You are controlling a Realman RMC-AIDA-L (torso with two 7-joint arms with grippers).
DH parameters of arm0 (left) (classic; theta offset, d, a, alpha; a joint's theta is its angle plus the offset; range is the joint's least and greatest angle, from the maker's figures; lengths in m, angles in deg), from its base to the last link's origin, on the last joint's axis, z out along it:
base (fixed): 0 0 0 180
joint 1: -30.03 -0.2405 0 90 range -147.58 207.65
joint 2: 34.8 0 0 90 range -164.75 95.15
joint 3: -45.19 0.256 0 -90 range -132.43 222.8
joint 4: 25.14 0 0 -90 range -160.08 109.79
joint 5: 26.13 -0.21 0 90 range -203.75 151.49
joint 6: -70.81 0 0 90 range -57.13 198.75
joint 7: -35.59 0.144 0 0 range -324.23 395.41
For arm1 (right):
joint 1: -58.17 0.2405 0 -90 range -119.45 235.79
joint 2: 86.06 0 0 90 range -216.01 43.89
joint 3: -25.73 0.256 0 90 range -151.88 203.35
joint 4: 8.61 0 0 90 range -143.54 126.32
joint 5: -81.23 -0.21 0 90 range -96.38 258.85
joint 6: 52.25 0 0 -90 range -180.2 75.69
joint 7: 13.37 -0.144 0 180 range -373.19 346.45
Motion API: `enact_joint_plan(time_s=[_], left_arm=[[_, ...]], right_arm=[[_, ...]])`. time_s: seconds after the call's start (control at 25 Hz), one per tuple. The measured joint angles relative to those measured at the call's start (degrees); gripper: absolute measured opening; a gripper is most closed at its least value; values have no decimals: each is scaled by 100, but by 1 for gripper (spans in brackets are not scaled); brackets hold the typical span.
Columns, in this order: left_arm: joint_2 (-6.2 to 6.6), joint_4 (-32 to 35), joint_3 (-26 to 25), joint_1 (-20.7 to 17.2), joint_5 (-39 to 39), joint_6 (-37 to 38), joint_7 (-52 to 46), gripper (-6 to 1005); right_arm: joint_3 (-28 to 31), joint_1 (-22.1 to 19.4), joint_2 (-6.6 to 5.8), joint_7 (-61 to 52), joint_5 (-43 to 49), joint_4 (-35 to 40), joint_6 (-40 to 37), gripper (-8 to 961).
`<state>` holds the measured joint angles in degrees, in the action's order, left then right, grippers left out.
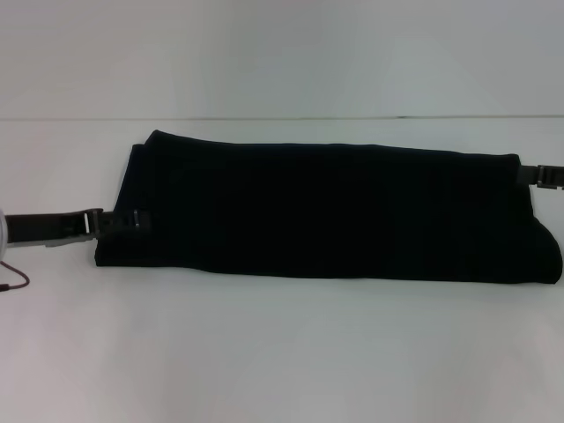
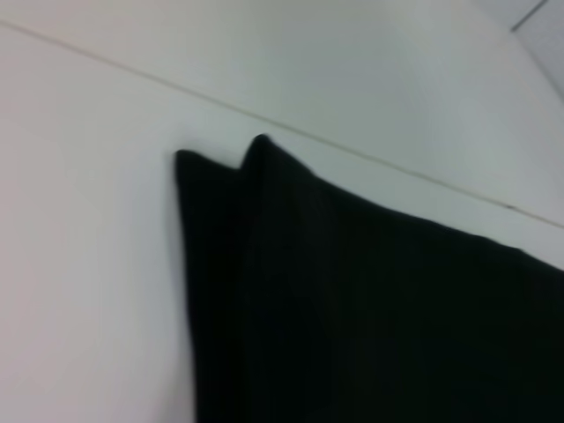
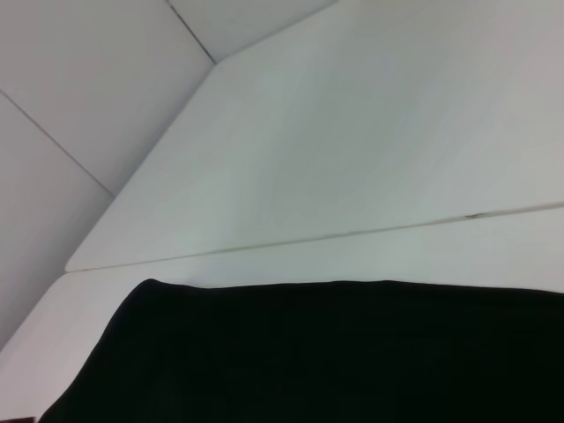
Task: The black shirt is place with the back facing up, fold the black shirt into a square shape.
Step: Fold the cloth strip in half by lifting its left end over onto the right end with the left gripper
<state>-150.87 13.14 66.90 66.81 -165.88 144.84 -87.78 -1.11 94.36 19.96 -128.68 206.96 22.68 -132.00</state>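
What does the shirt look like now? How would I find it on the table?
Look at the white table. Across its middle lies the black shirt, folded into one long flat band. The left gripper and right gripper are at its ends; it is soft and plain, they are hard.

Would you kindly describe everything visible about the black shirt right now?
The black shirt is plain, matte, soft-looking fabric with no print, already folded into a long band lying flat across the white table. In the left wrist view two layered corners peak at one end. The left tool meets its left end near the front, and the right tool hovers above its far right corner. No sleeves or neckline show.
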Motion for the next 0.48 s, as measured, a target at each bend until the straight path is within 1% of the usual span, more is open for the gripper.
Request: enact_joint_plan(time_s=[0.16,0.24,0.4,0.48], left_arm=[[24,328,-136,0,0,723,-23,850],[85,453,-232,9,-54,1310,-112,847],[142,487,-242,57,-224,1866,-333,840],[145,473,-212,70,-274,2028,-436,837]], right_arm=[[-5,-46,-13,-53,65,-4,48,684],[-5,-65,-21,-58,70,0,48,684],[-86,-69,-27,-60,108,7,25,685],[-154,-62,-27,-59,173,4,41,686]])
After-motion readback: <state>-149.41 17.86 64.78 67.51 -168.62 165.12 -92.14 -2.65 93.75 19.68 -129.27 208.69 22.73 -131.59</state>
